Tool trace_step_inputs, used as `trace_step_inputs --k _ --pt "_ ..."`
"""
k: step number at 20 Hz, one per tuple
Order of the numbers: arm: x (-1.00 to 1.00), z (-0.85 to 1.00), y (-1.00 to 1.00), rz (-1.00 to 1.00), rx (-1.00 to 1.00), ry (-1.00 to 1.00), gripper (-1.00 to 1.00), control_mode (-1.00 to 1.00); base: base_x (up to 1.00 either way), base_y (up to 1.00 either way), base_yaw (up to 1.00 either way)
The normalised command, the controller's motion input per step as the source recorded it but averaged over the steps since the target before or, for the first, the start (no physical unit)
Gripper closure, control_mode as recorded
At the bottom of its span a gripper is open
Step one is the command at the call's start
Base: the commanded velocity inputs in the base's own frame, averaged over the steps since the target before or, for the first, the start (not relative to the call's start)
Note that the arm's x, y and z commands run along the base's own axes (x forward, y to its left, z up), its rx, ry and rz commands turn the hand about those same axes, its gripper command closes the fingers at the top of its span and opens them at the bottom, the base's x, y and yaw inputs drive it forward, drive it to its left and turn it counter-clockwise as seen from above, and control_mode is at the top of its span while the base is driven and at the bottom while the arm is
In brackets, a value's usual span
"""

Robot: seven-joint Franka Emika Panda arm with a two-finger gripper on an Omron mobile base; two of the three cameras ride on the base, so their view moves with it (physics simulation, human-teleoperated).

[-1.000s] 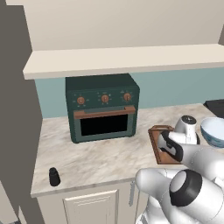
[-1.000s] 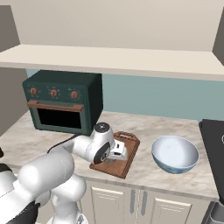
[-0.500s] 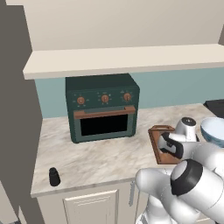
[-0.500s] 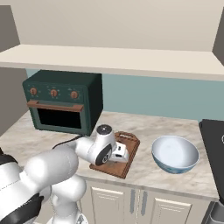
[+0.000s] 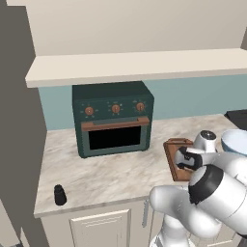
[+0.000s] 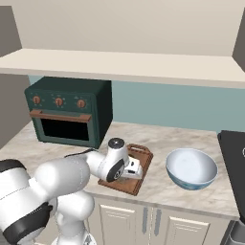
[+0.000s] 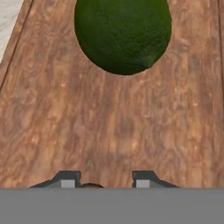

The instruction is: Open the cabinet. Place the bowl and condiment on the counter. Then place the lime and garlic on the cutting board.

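Bare wood of the cutting board point(image 7: 109, 127) is being left free ahead of the gripper point(image 7: 106, 180); beyond, passage is being blocked by the lime point(image 7: 123, 33).

Dark green toaster oven point(image 5: 114, 118) at back of the counter point(image 5: 120, 173), under pale shelf point(image 5: 140, 65). Black condiment shaker point(image 5: 60, 195) upright near counter's front left corner. Cutting board point(image 5: 172, 155) toward right edge, arm's hand low over it. Bowl point(image 5: 235, 141) at far right, partly hidden.

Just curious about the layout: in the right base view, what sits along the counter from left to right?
Dark green oven → robot hand over the cutting board → blue-patterned bowl → black stove edge.
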Motion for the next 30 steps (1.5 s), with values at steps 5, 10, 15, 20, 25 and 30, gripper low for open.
trace_step_inputs --k 5,10,15,20,25,30 --pt "0.1 -0.14 0.0 -0.02 0.0 0.0 1.0 -1.0 0.0 0.0 0.0" --pt "0.07 -0.18 0.04 -0.02 -0.01 0.0 -1.0 -1.0 0.0 0.0 0.0" --pt "0.01 -0.02 0.15 -0.04 0.0 -0.01 -1.0 -1.0 0.0 0.0 0.0" --pt "0.0 0.21 0.15 -0.06 0.0 -0.02 -1.0 -1.0 0.0 0.0 0.0" --pt "0.0 0.53 0.09 -0.07 0.0 0.0 -1.0 -1.0 0.0 0.0 0.0" --pt "-0.03 0.47 0.0 -0.06 0.0 0.0 -1.0 -1.0 0.0 0.0 0.0"
